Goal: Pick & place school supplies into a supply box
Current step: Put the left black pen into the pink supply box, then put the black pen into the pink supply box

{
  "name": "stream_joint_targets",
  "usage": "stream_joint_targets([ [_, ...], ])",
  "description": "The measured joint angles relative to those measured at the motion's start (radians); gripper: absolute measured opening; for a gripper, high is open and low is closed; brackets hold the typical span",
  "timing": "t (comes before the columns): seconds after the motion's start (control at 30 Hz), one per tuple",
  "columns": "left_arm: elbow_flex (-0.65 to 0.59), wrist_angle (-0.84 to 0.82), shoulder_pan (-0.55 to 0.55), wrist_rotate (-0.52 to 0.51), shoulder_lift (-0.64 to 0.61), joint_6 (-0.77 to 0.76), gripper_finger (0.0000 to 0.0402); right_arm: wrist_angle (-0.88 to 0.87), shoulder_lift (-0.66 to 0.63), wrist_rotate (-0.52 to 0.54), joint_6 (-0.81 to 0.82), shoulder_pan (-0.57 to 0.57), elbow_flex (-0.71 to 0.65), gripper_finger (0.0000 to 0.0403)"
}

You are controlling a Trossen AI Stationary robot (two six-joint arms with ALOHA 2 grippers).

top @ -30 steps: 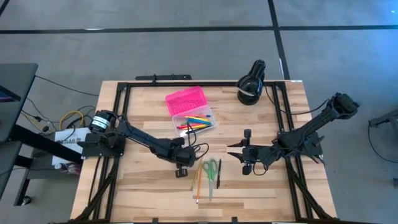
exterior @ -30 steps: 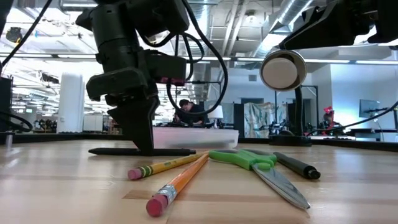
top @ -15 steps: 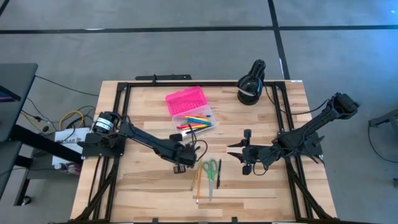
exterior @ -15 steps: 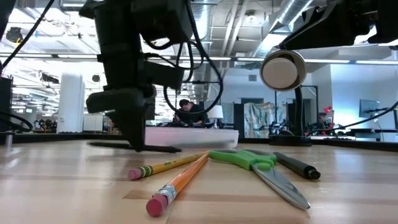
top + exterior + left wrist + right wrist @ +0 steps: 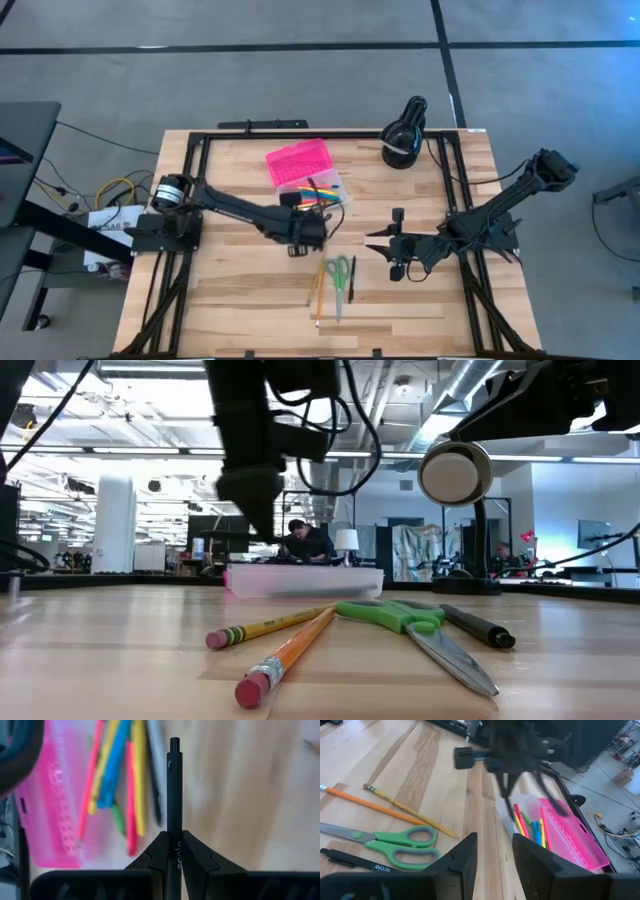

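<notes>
My left gripper (image 5: 303, 236) hovers just near of the supply box, shut on a black pen (image 5: 173, 795). The box stands open: its hot pink lid (image 5: 298, 162) lies flat on the far side, and its clear base (image 5: 318, 192) holds several coloured pens (image 5: 117, 780). On the table lie two pencils (image 5: 316, 290), green-handled scissors (image 5: 339, 274) and another black pen (image 5: 352, 279). My right gripper (image 5: 394, 250) waits open to the right of them, above the table. My left gripper pinches the black pen between its two fingers (image 5: 155, 855), at about the middle of the barrel (image 5: 173, 837). It comes from above, pointing down, with the fingers across the pen. The pen is lifted clear of the table and lies level.
A black rounded object with a white band (image 5: 403, 135) stands near the table's far right corner and shows in the low view too (image 5: 455, 473). Black frame rails (image 5: 190, 180) run along the table's sides. Bare wood (image 5: 230, 290) lies near of the left arm.
My left gripper has shut on the black pen, risen from the table and moved toward the far edge and a little right, up to the supply box. The pen, lying on the table a second ago, now hangs level and clear of it.
</notes>
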Motion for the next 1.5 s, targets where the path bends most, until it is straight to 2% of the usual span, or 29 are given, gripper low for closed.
stream_joint_targets([
  [0.23, 0.009, 0.045, 0.163, 0.015, -0.002, 0.068, 0.0023, -0.006, 0.000, 0.000, 0.000, 0.000, 0.000, 0.0118],
  [0.47, 0.009, 0.193, 0.299, 0.173, -0.003, 0.141, 0.0025, -0.023, 0.000, 0.000, 0.018, 0.000, 0.000, 0.0118],
  [0.6, 0.009, 0.229, 0.341, 0.209, 0.003, 0.161, 0.0026, -0.031, 0.000, 0.000, 0.026, 0.000, 0.000, 0.0118],
  [0.83, 0.009, 0.236, 0.357, 0.207, 0.003, 0.176, 0.0041, -0.050, 0.000, 0.001, 0.044, 0.000, 0.000, 0.0118],
  [1.2, 0.009, 0.238, 0.349, 0.151, 0.003, 0.187, 0.0168, -0.050, 0.000, 0.001, 0.044, 0.000, 0.000, 0.0118],
  [1.5, 0.010, 0.194, 0.270, 0.114, -0.056, 0.204, 0.0182, -0.056, 0.008, 0.000, 0.085, -0.002, 0.000, 0.0118],
])
